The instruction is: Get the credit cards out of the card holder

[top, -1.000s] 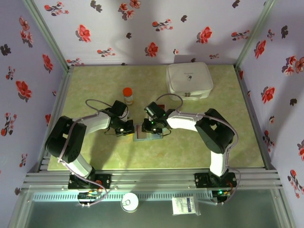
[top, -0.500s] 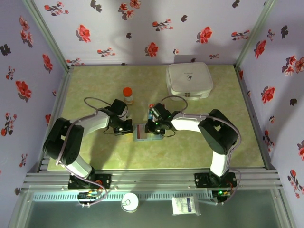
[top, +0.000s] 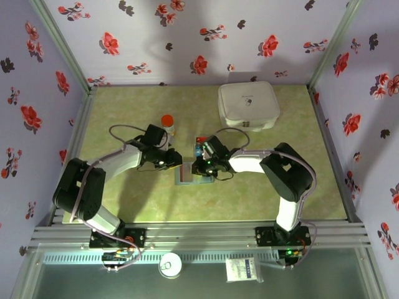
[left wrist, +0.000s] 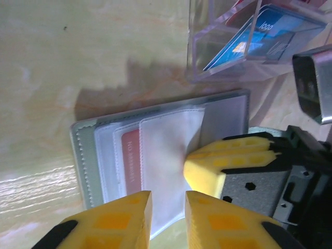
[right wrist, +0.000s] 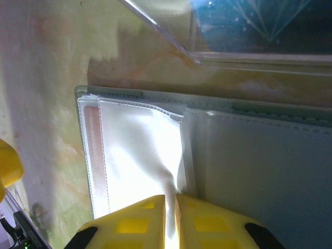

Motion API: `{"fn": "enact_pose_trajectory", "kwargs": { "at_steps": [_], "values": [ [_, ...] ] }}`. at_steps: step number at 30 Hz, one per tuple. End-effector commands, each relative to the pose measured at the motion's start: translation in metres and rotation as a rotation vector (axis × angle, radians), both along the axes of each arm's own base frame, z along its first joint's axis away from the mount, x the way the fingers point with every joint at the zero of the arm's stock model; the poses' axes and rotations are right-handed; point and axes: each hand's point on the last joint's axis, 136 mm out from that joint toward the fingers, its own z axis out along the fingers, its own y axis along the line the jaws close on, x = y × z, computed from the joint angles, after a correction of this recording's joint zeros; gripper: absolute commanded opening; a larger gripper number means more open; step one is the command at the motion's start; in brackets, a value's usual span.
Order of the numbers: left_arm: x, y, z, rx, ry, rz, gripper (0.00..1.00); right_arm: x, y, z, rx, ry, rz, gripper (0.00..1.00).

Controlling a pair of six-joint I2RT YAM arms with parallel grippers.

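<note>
The right gripper (right wrist: 171,203) has its yellow fingers pressed together on the edge of a clear sleeve (right wrist: 135,155), the film puckering up into the pinch. That grip likely lifts the pocket's mouth and keeps the wallet from sliding, so a card can be drawn out. The left gripper (left wrist: 167,197) hangs just over the same sleeves with its fingers a little apart and nothing between them, apparently lined up to reach for what is inside.

Below both lies the card holder (left wrist: 85,155), opened flat on the table (left wrist: 78,52) at mid-table between the two arms. A red card (left wrist: 130,162) sits tucked in one of its left pockets, not yet removed. Just beyond the holder on the far side stands a clear tray (left wrist: 193,46) with blue cards (left wrist: 249,41) leaning in it, seemingly the place for what comes out.

Against the top view a second ago, the left wrist has swung to the far side and right, off the holder's left edge. The right wrist has shifted slightly right, and more of the tray now shows behind it.
</note>
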Motion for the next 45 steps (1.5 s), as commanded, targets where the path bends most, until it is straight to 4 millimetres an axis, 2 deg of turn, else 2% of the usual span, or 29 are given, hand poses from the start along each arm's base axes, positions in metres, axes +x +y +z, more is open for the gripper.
{"fn": "enact_pose_trajectory", "kwargs": {
  "at_steps": [1,8,16,21,41,45],
  "values": [
    [-0.007,-0.007,-0.012,-0.023,0.04,-0.002,0.26,-0.002,-0.014,-0.018,-0.045,0.023,-0.02,0.14],
    [-0.011,-0.013,-0.025,-0.012,0.066,-0.018,0.31,-0.002,-0.017,-0.022,-0.048,0.027,-0.021,0.08],
    [-0.015,-0.011,-0.042,0.022,0.113,-0.014,0.32,-0.003,-0.018,-0.026,-0.04,0.035,-0.025,0.04],
    [-0.017,-0.011,-0.045,0.027,0.123,-0.011,0.33,-0.004,-0.018,-0.028,-0.028,0.04,-0.029,0.03],
    [-0.02,-0.021,-0.045,0.005,0.135,-0.027,0.21,-0.004,-0.015,-0.021,0.012,0.038,-0.045,0.05],
    [-0.022,-0.017,-0.048,0.023,0.138,-0.025,0.21,-0.003,-0.028,-0.02,-0.07,0.029,-0.068,0.06]
  ]
}}
